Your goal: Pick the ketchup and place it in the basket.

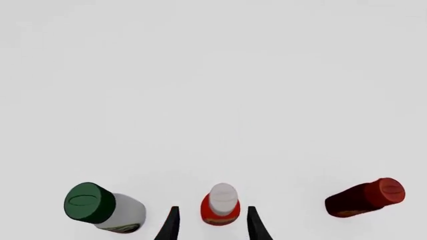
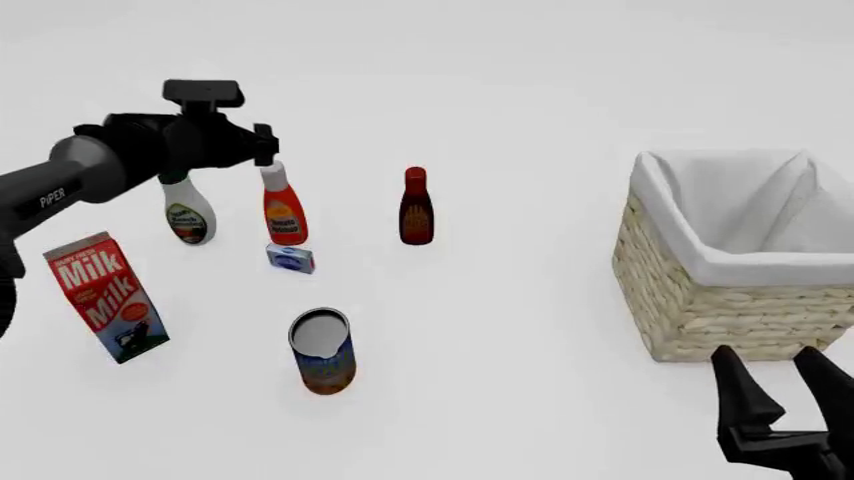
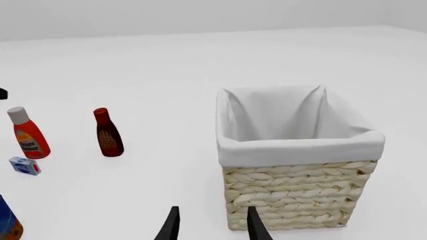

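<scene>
Hovering above the ketchup (image 2: pixel 282 212), the left gripper (image 1: pixel 212 226) looks straight down on the bottle's pale cap, with one dark fingertip on either side and a clear gap to each — spread wide enough to drop over the bottle, and holding nothing. The ketchup stands upright on the table (image 2: pixel 534 330), between the white bottle with the green cap (image 2: pixel 184 212) and the smaller dark-red bottle (image 2: pixel 416 206), with a small blue-and-white box (image 2: pixel 291 258) just in front of it. The basket (image 2: pixel 721 290) sits well apart on the right side, its white liner open at the top and nothing visible inside.

The bottle looks like a light, smooth plastic squeeze type, so it will probably give a little under pressure and could slip if pinched near the narrow cap. A hold on the body just below the shoulder — above the label — seems the safer choice, firm but not crushing. Being tall and narrow, it may tip if a finger nudges it on the way down.

The right gripper (image 2: pixel 781 405) hangs low near the basket's front corner, fingers apart and empty.
</scene>
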You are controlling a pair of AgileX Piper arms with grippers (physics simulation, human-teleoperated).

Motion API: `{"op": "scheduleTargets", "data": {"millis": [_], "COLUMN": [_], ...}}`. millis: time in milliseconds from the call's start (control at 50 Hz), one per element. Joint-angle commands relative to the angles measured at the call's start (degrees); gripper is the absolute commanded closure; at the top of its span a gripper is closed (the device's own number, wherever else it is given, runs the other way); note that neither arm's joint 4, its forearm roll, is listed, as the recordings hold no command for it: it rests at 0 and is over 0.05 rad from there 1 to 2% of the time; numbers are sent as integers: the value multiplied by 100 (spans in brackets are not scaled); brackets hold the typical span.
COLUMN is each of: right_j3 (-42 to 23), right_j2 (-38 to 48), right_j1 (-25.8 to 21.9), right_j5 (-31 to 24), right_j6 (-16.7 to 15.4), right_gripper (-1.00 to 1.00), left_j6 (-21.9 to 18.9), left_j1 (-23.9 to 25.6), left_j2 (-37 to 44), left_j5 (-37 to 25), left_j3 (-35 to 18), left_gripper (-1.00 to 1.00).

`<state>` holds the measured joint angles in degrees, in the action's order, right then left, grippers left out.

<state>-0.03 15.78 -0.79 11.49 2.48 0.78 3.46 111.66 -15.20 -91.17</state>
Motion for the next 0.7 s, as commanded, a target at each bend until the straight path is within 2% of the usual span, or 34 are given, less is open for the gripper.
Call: {"op": "scheduleTargets", "data": {"millis": [20,180,700], "right_j3": [2,-2,0], "right_j2": [62,41,-123], "right_j1": [-2,-5,-2], "right_j5": [55,41,-89], "right_j6": [16,49,160], "right_gripper": [-100,-100,-100], "left_j6": [24,15,0], "left_j1": [33,84,102], "left_j2": [189,437,809], "left_j5": [22,-12,161], "left_j3": [-114,-318,-338], "left_gripper": [-100,-100,-100]}}
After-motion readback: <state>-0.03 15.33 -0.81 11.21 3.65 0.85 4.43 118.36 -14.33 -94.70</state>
